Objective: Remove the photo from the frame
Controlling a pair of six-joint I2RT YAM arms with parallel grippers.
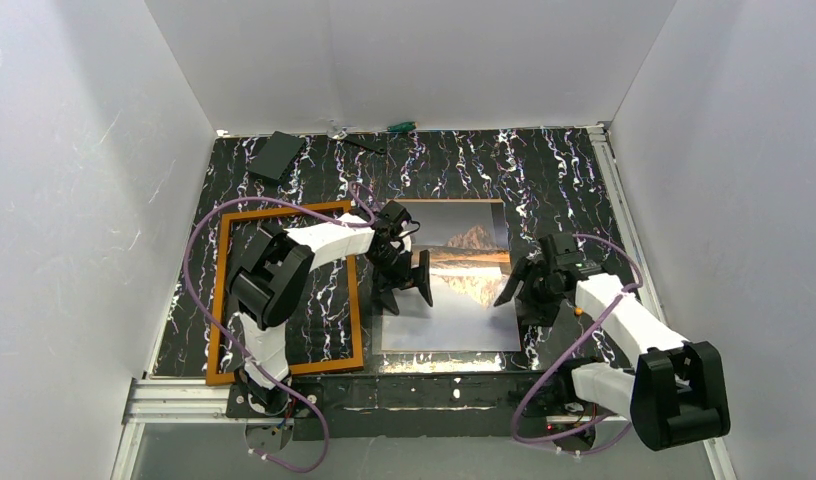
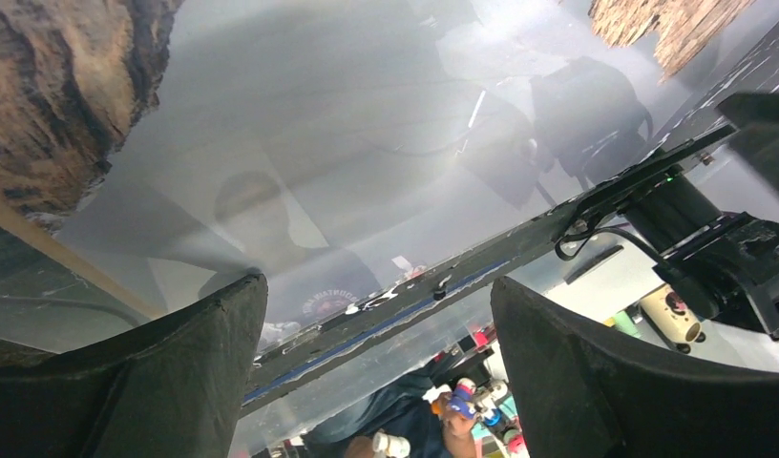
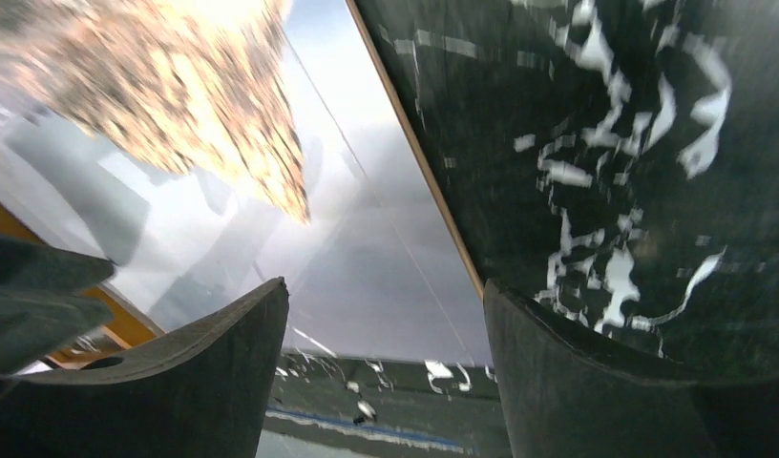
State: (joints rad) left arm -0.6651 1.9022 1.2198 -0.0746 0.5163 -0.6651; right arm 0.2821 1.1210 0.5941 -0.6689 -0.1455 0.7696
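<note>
Nearest me, my left claw (image 1: 405, 297) hangs over the left edge of the photo (image 1: 464, 310), jaws apart and empty; my right claw (image 1: 519, 298) stands at the photo's right edge, jaws likewise spread on nothing. The photo lies flat, face up, mid-worktop (image 1: 544, 170), just beside the frame (image 1: 216, 320) on its left; beyond, a flat black box (image 1: 277, 156) sits near the back wall.

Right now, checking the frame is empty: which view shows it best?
Top external: the frame lies left of the photo, most of its rails visible. Right wrist catches only an orange sliver; left wrist, nothing certain.
</note>
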